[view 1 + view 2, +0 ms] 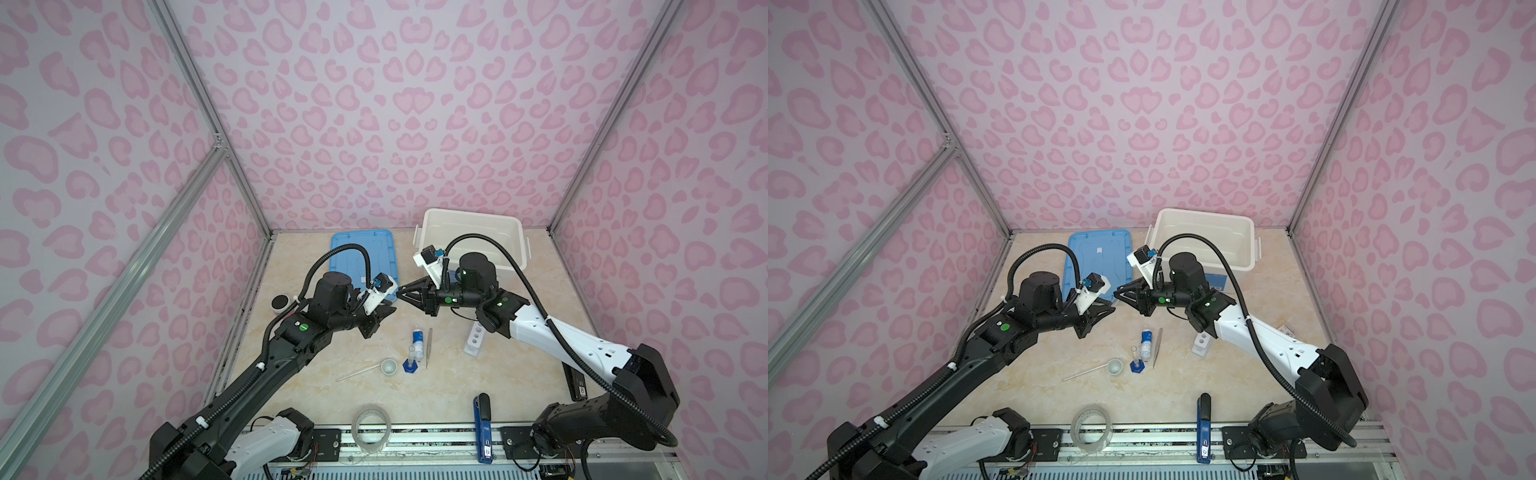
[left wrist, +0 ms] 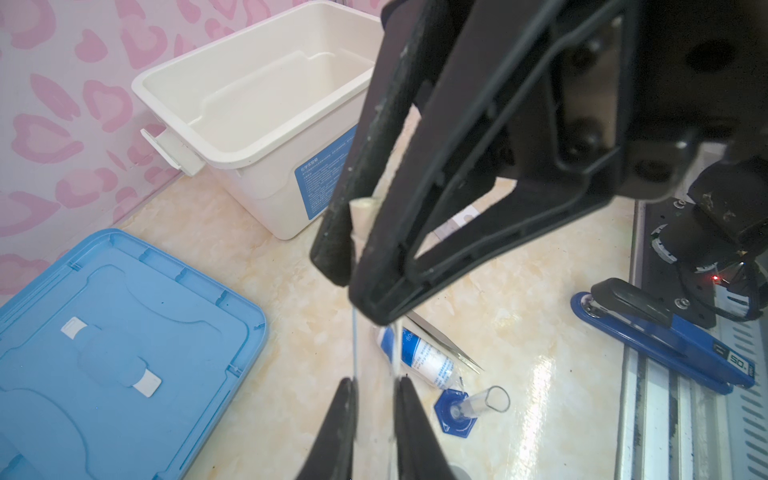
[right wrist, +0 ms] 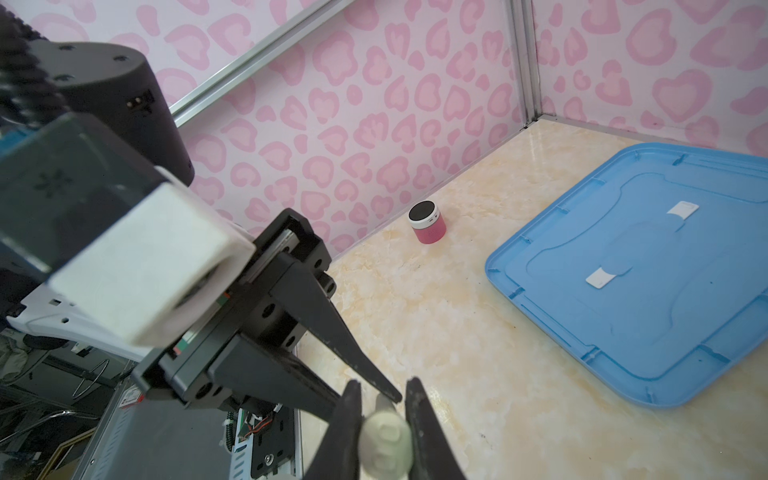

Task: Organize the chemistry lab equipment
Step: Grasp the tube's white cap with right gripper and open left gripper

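**One tube, both end effectors**

Low in a top view, a loose glass rod [image 1: 359, 372] lies on the tabletop [image 1: 324, 395] just left of the small white dish [image 1: 389, 366]. The cylinder [image 1: 410, 360], bottle [image 1: 417, 340] and tweezers [image 1: 429, 348] bunch to its right, the rack [image 1: 475, 338] further right. Mid-frame, my left end effector [image 2: 374, 384] clamps a clear capped test tube [image 2: 363, 208]; my right end effector [image 3: 383, 386] grips its white cap. The white bin [image 1: 511, 232] stands beyond.

A test tube [image 3: 386, 440] bridges the left gripper [image 2: 374, 380] and right gripper [image 3: 383, 384], both jaws clamped on it above the bench [image 1: 436, 390], barring the middle. Bin [image 1: 473, 213] and lid [image 1: 357, 253] occupy the back; bottle [image 1: 417, 341], tweezers [image 1: 429, 349], cylinder [image 1: 411, 361] and dish [image 1: 389, 367] crowd the centre. A bare strip lies before tape roll [image 1: 355, 428] and stapler [image 1: 483, 428].
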